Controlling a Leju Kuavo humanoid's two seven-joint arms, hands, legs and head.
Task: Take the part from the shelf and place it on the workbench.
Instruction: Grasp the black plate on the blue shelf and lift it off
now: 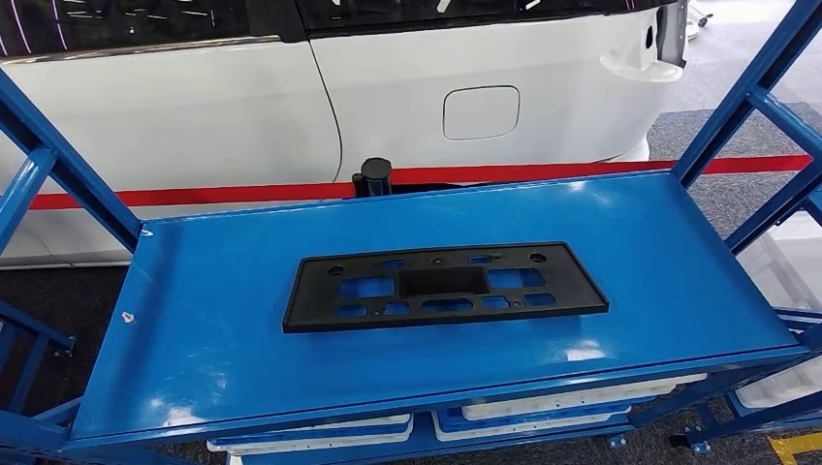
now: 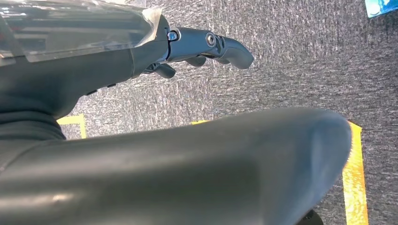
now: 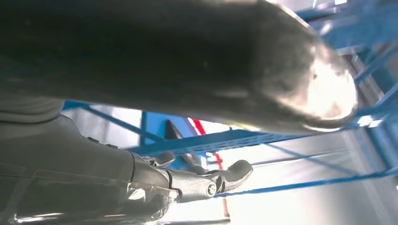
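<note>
Black part (image 1: 446, 287) flat mid-shelf (image 1: 223, 329), bare blue margin all round, left robot hand (image 2: 206, 47) and right robot hand (image 3: 202, 180) empty, fingers apart

The right hand (image 3: 197, 180) looks blurred, its fingers partly hidden.

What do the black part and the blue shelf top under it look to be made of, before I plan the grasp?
The black part looks like moulded plastic with a matte finish: thin, flat, dull, pierced by rectangular cut-outs and small round holes. The blue shelf top looks like painted sheet metal, glossy: it mirrors the lights and has a folded front edge. Neither can be confirmed by look alone.
</note>
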